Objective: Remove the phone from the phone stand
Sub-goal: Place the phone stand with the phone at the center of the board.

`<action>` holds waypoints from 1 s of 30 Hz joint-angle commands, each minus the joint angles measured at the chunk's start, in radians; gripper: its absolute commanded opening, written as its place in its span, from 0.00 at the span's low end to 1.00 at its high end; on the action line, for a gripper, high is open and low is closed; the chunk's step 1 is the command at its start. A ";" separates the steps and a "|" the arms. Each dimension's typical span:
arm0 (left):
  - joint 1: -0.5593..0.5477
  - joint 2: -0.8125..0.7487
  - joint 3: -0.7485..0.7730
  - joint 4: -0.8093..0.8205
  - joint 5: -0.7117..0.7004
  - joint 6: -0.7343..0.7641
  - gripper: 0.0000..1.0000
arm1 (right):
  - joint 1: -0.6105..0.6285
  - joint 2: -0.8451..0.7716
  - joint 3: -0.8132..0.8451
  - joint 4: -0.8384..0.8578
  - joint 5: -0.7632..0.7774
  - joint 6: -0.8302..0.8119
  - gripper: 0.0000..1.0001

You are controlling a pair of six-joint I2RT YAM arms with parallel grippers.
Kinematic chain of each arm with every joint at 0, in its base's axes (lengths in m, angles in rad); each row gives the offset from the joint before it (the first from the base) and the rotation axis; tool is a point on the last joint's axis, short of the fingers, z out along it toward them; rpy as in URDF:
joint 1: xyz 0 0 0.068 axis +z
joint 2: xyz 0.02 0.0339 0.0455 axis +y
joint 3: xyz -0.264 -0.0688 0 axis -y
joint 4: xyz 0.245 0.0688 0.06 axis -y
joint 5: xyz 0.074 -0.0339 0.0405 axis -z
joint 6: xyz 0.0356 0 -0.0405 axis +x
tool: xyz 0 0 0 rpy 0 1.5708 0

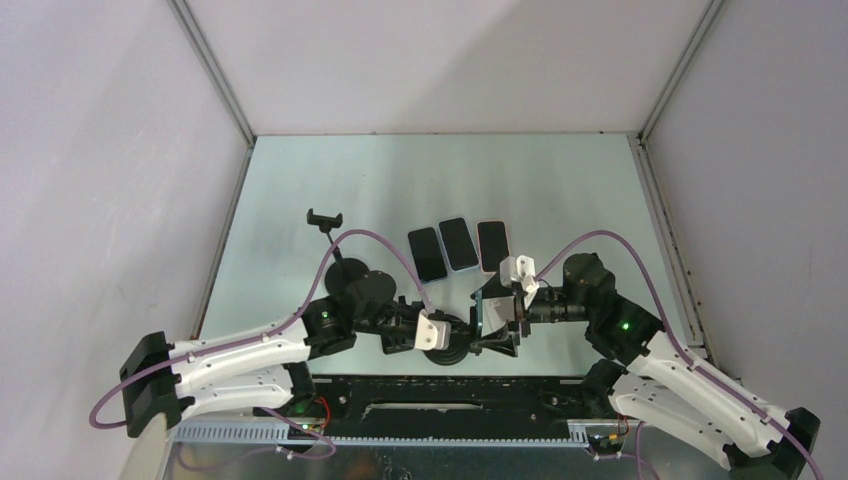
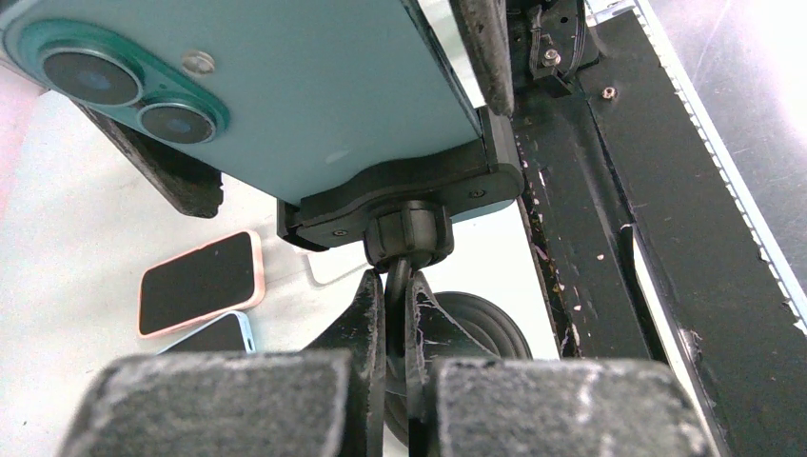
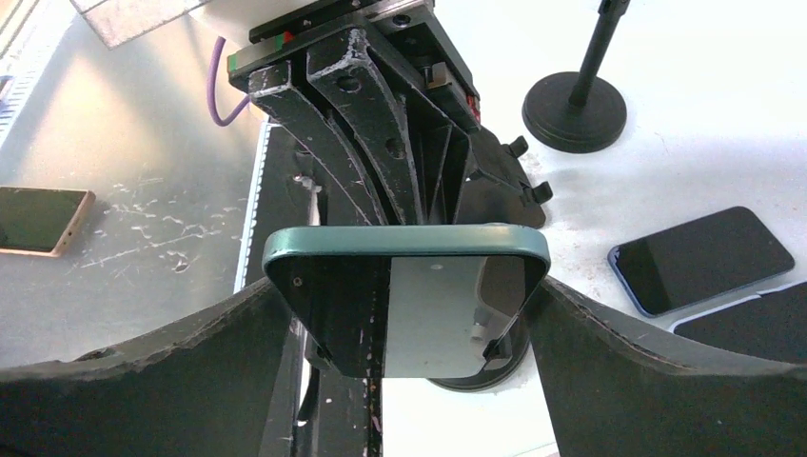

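two grippers meet at the phone stand [image 2: 400, 186]: the left gripper [image 2: 398, 290] is clenched on its stem, and the right gripper [image 3: 407, 314] flanks the teal phone [image 2: 285, 95], which sits in the clamp. whether it grips, i cannot tell. a loose hold could drop the phone, and a skewed pull could tip the stand.

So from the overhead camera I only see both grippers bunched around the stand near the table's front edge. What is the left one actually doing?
Observer: The left gripper is shut on the stand's stem, just under the ball joint.
Operator: And is the phone out of the clamp?
Observer: No, the teal phone sits in the clamp, its back and two lenses facing the left wrist camera.
Operator: The right side?
Observer: The right gripper flanks the phone's opposite edges, jaws wide; whether it squeezes yet, I can't tell.
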 commanded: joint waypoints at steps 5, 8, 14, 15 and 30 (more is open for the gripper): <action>-0.002 -0.017 0.031 -0.003 -0.019 0.049 0.00 | 0.006 -0.002 0.002 0.023 0.035 -0.025 0.91; -0.003 -0.016 0.030 -0.002 -0.015 0.047 0.00 | 0.008 0.002 0.002 0.022 0.036 -0.026 0.93; -0.002 -0.011 0.031 -0.003 -0.015 0.049 0.00 | 0.020 0.013 0.002 0.006 0.030 -0.036 0.94; -0.002 -0.012 0.031 -0.003 -0.015 0.050 0.00 | 0.021 0.014 0.002 0.005 0.030 -0.037 0.93; -0.003 -0.004 0.025 0.009 -0.007 0.044 0.09 | 0.021 0.005 0.002 0.004 0.044 -0.047 0.48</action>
